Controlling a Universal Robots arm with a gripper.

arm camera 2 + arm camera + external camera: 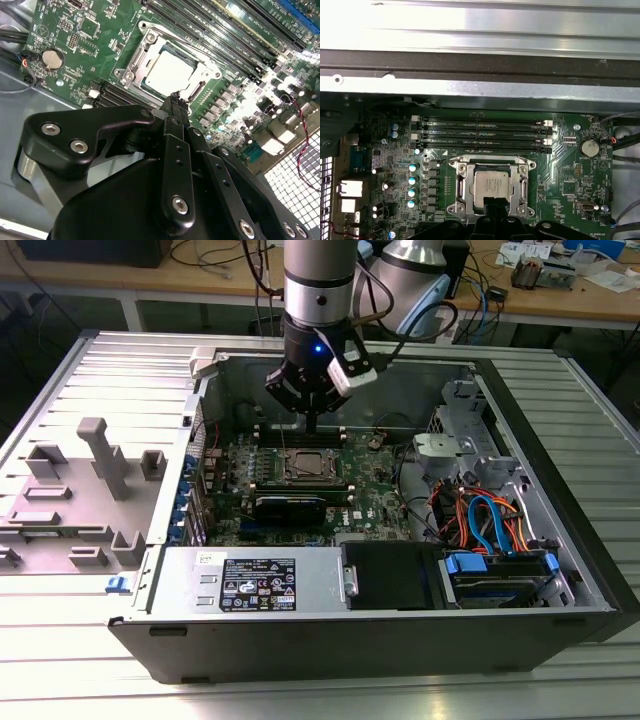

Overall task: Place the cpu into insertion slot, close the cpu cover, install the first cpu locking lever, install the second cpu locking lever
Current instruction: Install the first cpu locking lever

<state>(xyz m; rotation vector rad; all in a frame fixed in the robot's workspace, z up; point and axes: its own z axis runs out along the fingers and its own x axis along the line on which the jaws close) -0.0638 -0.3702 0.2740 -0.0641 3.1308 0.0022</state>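
The cpu (492,184) lies flat in the insertion slot (305,468) on the green motherboard; its silver-grey top also shows in the second wrist view (170,70). The cpu cover (462,184) lies down around it, so the chip shows through the cover's window, with the silver frame (134,62) on all sides. My gripper (312,426) hangs just above the socket's edge nearest the memory slots. Its black fingers (175,107) are pressed together with nothing between them, and their tip (493,202) overlaps the chip's edge in the first wrist view.
Long black memory slots (480,132) run beside the socket and a black graphics card (288,506) lies on its other side. The case wall (330,375) stands close behind the arm. A drive cage with cables (490,525) is on the exterior view's right, and grey fixtures (100,455) are outside on its left.
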